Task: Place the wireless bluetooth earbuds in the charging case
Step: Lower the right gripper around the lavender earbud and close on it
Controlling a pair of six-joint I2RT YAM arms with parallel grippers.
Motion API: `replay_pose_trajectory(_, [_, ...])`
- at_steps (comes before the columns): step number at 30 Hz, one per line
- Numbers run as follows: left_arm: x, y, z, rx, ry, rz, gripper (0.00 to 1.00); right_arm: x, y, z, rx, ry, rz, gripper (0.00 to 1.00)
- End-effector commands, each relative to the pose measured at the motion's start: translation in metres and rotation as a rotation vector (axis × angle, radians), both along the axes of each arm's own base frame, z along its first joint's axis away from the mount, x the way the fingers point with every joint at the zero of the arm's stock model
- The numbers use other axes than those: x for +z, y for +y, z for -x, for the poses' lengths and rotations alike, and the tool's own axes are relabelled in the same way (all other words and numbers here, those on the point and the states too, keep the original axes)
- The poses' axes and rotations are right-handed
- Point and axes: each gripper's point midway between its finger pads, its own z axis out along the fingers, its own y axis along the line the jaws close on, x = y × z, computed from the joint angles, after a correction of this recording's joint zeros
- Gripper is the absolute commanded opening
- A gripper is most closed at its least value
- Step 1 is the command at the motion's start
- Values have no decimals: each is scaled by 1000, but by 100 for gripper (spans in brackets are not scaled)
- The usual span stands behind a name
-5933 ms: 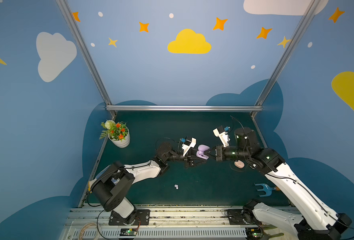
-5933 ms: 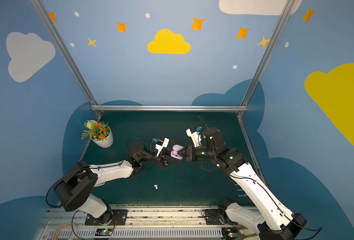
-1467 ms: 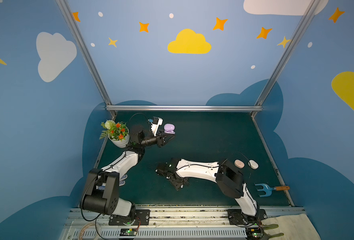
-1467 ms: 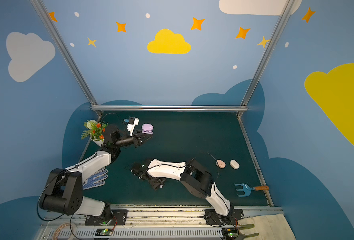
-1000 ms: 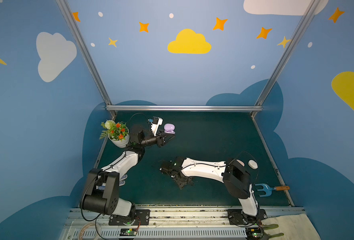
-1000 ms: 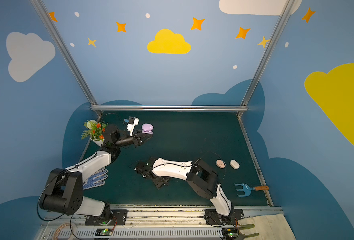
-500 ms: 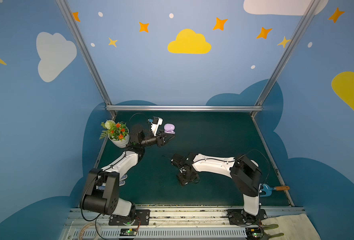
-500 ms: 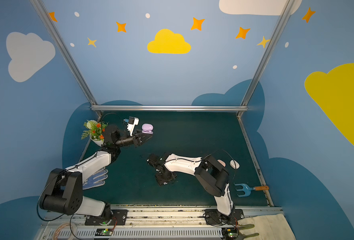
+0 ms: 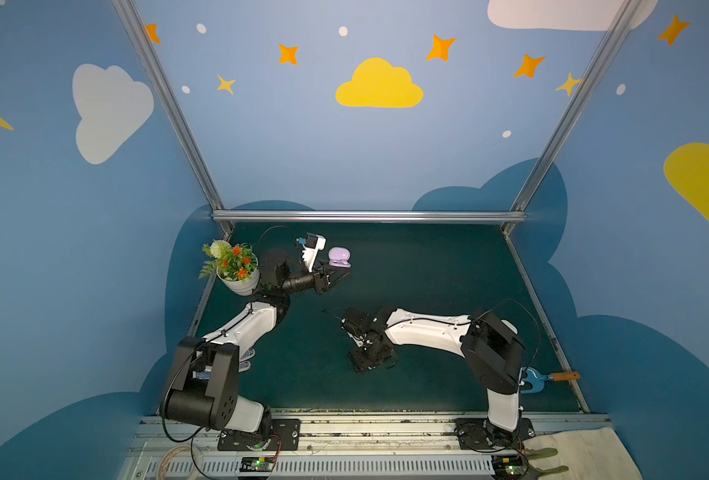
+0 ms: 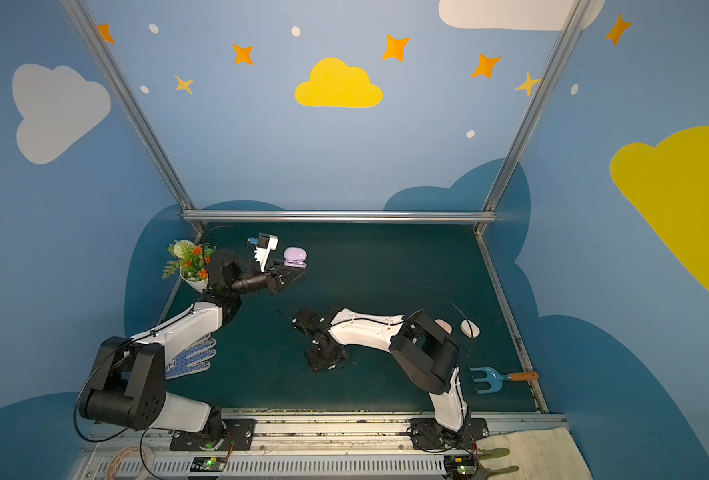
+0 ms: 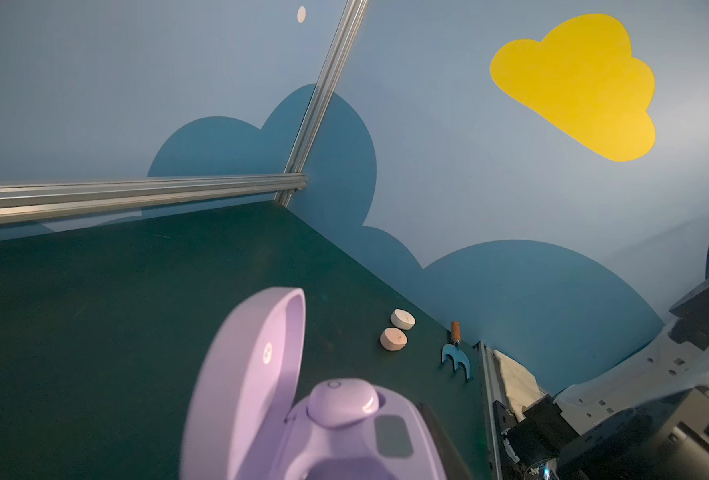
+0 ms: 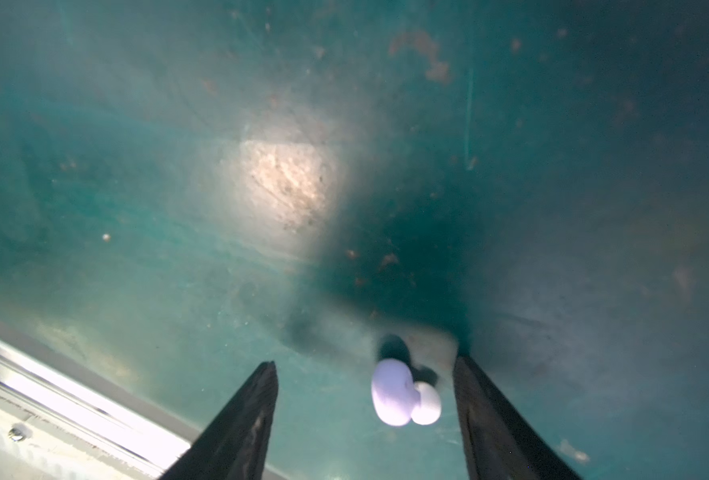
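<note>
Tiny pale lavender bean-shaped plastic earbud (image 12: 398, 392) lies loose on the dark green mat (image 12: 136, 187), right between the black fingers of the right gripper (image 12: 364, 363). They stand apart either side without touching it, lined up for a pinch, I'd say. Back left, the left gripper (image 9: 340, 275) is clamped on the lavender clamshell charging case (image 11: 253, 386), raised with its lid open and one matching bud (image 11: 340, 401) already seated, apparently held ready for this one.
</note>
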Motion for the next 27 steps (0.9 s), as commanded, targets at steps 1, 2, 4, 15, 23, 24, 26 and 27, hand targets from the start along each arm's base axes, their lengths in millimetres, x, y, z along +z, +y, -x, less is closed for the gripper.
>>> replay_pose_trajectory(1, [9, -2, 1, -22, -36, 6, 19, 8, -1, 6, -10, 17, -5, 65])
replay_pose_trajectory(2, [8, -2, 1, -19, -35, 5, 19, 9, -2, 6, -12, 16, -3, 65])
replay_pose_trajectory(4, [9, -2, 1, -19, -37, 6, 19, 11, -2, 7, -15, 19, -5, 65])
replay_pose_trajectory(15, [8, -3, 1, -22, -30, 5, 19, 17, 0, 15, -14, 47, -19, 64])
replay_pose_trajectory(23, [8, -3, 1, -22, -30, 4, 19, 17, -1, 16, -22, 56, -7, 64])
replay_pose_trajectory(24, [9, -3, 1, -21, -32, 5, 19, 17, -2, 15, -24, 47, 0, 64])
replay_pose_trajectory(26, [8, -3, 1, -21, -30, 4, 19, 20, -5, 10, -37, 18, 11, 64])
replay_pose_trajectory(27, [8, -3, 1, -20, -30, 4, 19, 22, -4, 7, -42, 2, 6, 64])
